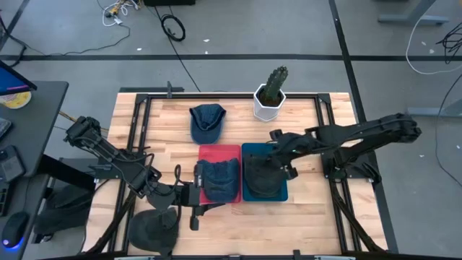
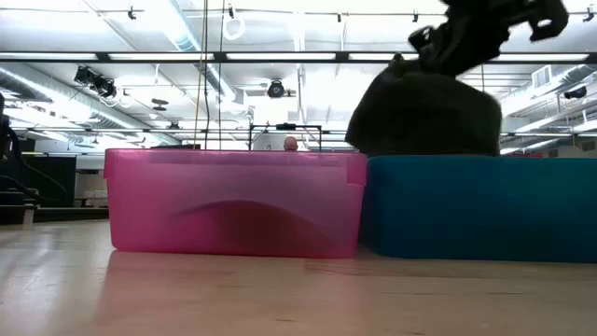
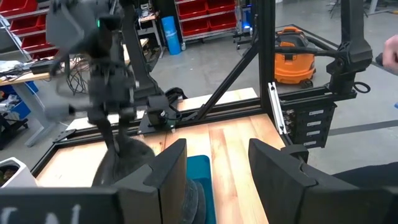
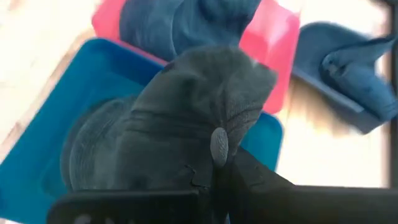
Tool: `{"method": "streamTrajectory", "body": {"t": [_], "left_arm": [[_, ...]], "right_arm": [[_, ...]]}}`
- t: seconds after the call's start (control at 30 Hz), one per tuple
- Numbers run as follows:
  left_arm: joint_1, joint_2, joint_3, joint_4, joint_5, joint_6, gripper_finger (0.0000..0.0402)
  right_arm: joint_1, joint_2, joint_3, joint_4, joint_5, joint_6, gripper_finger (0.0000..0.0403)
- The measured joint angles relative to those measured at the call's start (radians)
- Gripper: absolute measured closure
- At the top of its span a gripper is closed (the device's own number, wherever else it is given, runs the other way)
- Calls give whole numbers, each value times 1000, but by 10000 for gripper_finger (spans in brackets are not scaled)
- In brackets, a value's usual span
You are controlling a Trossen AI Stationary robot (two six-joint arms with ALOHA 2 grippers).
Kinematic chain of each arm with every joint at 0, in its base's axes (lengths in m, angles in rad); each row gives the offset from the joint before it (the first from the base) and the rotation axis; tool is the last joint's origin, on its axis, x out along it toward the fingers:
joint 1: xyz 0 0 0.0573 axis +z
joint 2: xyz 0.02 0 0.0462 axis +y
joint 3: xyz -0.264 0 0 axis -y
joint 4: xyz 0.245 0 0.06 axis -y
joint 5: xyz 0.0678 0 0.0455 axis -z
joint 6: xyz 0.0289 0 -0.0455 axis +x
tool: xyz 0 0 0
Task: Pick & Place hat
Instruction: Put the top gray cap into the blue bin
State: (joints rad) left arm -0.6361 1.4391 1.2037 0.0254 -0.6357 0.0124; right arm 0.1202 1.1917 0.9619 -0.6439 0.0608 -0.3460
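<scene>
A dark grey hat (image 1: 261, 177) sits in the blue bin (image 1: 281, 193), and my right gripper (image 1: 280, 160) is shut on it from above. In the low view the hat (image 2: 424, 117) rises above the bin's rim (image 2: 480, 161). A blue denim hat (image 1: 219, 180) lies in the pink bin (image 1: 219, 151). A second denim hat (image 1: 207, 121) lies flat on the table's far part. Another dark hat (image 1: 153, 227) lies off the near left corner. My left gripper (image 1: 193, 196) is open, high up beside the pink bin's left wall, touching nothing. My right gripper (image 4: 214, 171) pinches the dark grey hat's crown (image 4: 199, 106) between its two fingers, close to the top button (image 4: 219, 144). It comes from above, slanting in from the table's right. The cloth is gathered into folds at the fingers. The hat's lower part is behind the blue bin's wall (image 2: 480, 215).
A white pot with a cactus (image 1: 271, 97) stands at the far edge, behind the bins. Black frame rails (image 1: 141, 115) run along the table's sides. Bare wood (image 1: 317, 209) lies to the right of the blue bin and along the near edge. A desk (image 1: 25, 137) stands left of the table.
</scene>
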Motion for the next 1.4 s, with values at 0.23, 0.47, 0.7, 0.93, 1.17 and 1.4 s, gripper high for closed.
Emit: {"method": "streamTrajectory", "body": {"t": [0.23, 0.47, 0.7, 0.93, 1.17, 1.4], "left_arm": [[0, 0, 0, 0, 0, 0, 225], [0, 0, 0, 0, 0, -1, 225], [0, 0, 0, 0, 0, -2, 225], [0, 0, 0, 0, 0, -2, 225], [0, 0, 0, 0, 0, -2, 225], [0, 0, 0, -1, 0, -2, 225]], "right_arm": [[-22, 143, 0, 0, 1, 88, 386], [-32, 257, -1, 20, 102, 171, 385], [-32, 378, -1, 60, 130, 197, 385], [-32, 436, -1, 77, 131, 197, 365], [-44, 427, -1, 97, 141, 208, 315], [-45, 345, -1, 64, 190, 212, 243]]}}
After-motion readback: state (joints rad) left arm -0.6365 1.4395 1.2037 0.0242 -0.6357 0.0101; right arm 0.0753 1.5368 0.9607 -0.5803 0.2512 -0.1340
